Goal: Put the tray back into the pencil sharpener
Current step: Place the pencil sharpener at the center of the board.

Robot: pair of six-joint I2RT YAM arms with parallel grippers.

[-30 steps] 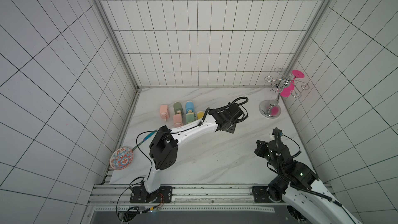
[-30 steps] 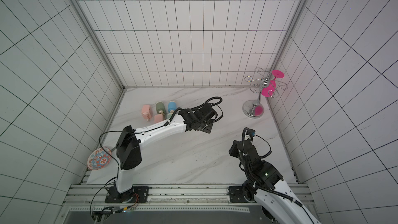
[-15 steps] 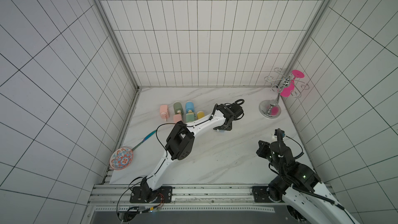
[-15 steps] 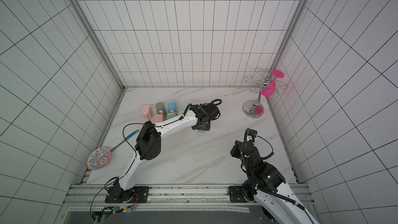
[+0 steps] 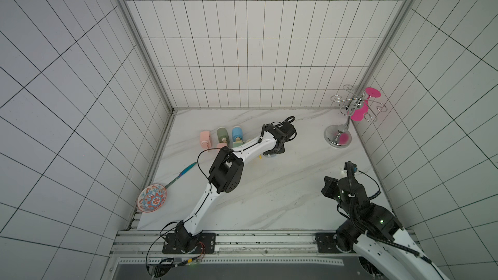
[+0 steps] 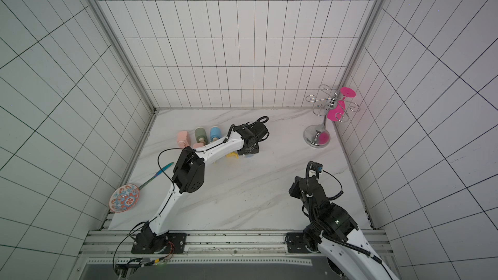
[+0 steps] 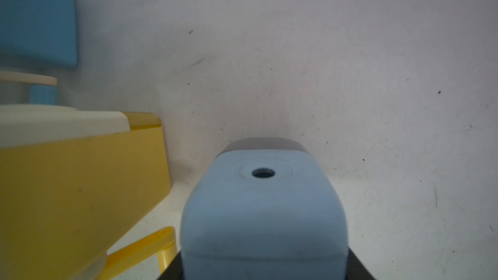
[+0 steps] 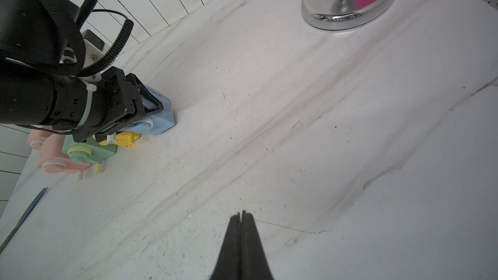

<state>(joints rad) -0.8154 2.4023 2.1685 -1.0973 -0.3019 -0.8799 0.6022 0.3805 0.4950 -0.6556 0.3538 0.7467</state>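
Pencil sharpeners (image 7: 264, 211) on the counter (image 5: 269, 197): seven in total, comprising two pink (image 5: 204, 137) (image 5: 221, 145), two green (image 5: 222, 133) (image 8: 89, 152), two blue (image 5: 237, 132) (image 8: 161, 119) and one yellow (image 7: 80, 184). Patterned plate (image 5: 152, 197): one. Teal-handled utensil (image 5: 181, 175): one. Chrome stand (image 5: 338, 140): one. Pink glass (image 5: 362, 109) on the stand: one

A group of sharpeners (image 5: 222, 134) sits at the back left of the table (image 5: 269, 184). The pencil sharpener (image 8: 164, 119) stands just right of it, inside the left gripper (image 8: 155, 109). The rack (image 5: 338, 138) with 1 hanging glass (image 5: 359, 113) stands in the back right corner. The plate (image 5: 152, 197) lies at the front left edge, a utensil (image 5: 183, 175) just behind it.
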